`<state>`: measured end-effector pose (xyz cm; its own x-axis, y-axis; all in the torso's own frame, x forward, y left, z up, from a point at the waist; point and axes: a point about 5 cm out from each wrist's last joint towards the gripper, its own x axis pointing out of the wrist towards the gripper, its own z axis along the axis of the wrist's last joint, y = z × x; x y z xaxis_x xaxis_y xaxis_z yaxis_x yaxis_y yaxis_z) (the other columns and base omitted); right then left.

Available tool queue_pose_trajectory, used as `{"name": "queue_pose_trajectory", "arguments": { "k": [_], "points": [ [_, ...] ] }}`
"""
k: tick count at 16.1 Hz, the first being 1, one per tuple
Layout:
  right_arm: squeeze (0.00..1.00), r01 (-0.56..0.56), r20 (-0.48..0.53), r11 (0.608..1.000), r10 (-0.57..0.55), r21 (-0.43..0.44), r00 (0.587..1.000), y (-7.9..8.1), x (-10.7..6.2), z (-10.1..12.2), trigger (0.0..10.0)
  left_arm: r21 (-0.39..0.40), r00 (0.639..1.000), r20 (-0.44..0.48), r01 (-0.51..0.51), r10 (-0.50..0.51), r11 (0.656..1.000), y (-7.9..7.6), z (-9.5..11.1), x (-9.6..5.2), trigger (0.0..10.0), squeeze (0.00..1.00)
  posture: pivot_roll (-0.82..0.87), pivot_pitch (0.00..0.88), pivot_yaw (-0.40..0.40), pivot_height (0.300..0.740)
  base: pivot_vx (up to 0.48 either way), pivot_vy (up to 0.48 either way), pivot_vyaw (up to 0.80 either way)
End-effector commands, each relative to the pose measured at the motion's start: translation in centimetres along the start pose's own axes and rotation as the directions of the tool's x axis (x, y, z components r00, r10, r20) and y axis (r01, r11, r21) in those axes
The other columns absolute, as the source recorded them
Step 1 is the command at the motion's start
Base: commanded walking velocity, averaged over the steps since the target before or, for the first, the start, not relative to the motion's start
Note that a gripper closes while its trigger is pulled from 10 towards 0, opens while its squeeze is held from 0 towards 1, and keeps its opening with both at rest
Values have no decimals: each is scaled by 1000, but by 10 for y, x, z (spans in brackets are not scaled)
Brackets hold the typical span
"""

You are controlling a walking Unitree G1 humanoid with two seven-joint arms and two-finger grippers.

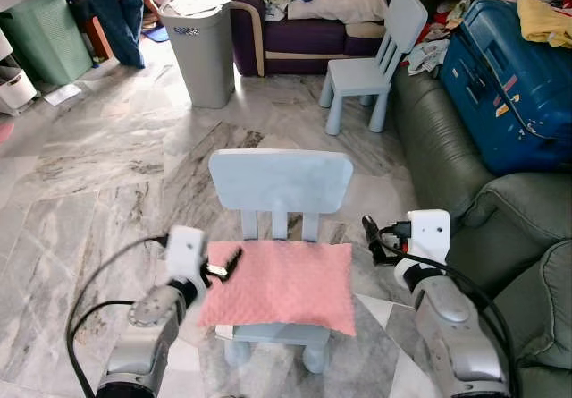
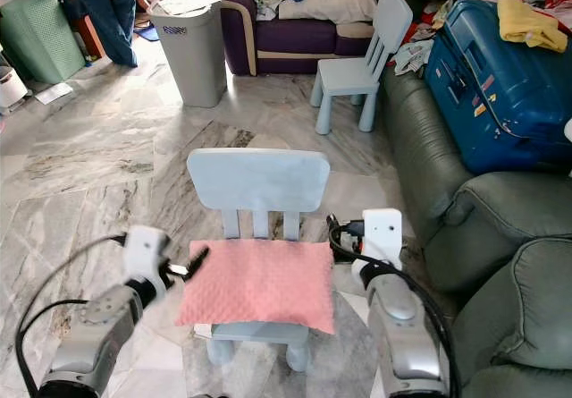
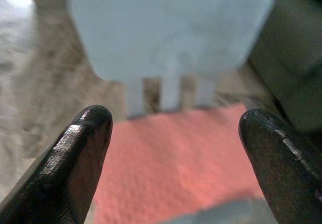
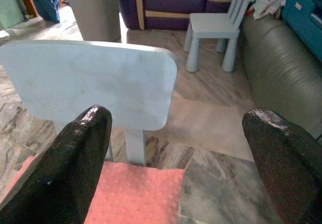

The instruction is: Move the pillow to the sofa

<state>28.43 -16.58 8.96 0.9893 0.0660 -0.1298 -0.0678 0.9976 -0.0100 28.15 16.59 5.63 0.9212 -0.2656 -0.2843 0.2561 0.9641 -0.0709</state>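
The pink pillow (image 1: pixel 281 284) lies flat on the seat of a small pale blue chair (image 1: pixel 280 182) right in front of me, covering most of the seat and hanging a little over its sides. My left gripper (image 1: pixel 228 264) is at the pillow's left edge, its tips in the air well above the fabric near the upper left corner. Its two black fingers (image 3: pixel 75 158) are spread wide apart with nothing between them, and in the left wrist view the pink surface lies ahead of and below them, with the chair's backrest beyond. My right gripper (image 1: pixel 374 237) is off the pillow's right side, near the upper right corner but apart from it, above the marble floor (image 1: pixel 107 183) beside the chair. Its fingers (image 4: pixel 65 168) also stand wide open and hold nothing; in the right wrist view the pillow's corner (image 4: pixel 136 194) sits low between them. The grey-green sofa (image 1: pixel 447 161) runs along my right side, close to the chair, with a blue suitcase (image 1: pixel 509 76) lying on it farther back.
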Motion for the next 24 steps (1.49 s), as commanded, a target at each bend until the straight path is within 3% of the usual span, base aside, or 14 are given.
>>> {"name": "queue_pose_trajectory", "arguments": {
  "k": [1, 19, 24],
  "points": [
    [0, 7, 19, 1000, -7, 5, 1000, 0, -1, 4, 10000, -3, 999, 25, -32, 32, 999, 3, 3, -3, 10000, 0, -35, 67, 22, 740, 0, 0, 0],
    [0, -31, 10, 1000, 31, 4, 999, 8, 5, 7, 10000, -14, 999, 10, -45, 45, 999, -2, -5, -8, 10000, 0, -33, 112, -1, 740, 0, 0, 0],
    [0, -45, -3, 999, 45, 8, 999, 10, 0, 3, 10000, -18, 999, 1, -50, 50, 999, -3, -9, -13, 10000, 0, -32, 132, -8, 740, 0, 0, 0]
  ]
}}
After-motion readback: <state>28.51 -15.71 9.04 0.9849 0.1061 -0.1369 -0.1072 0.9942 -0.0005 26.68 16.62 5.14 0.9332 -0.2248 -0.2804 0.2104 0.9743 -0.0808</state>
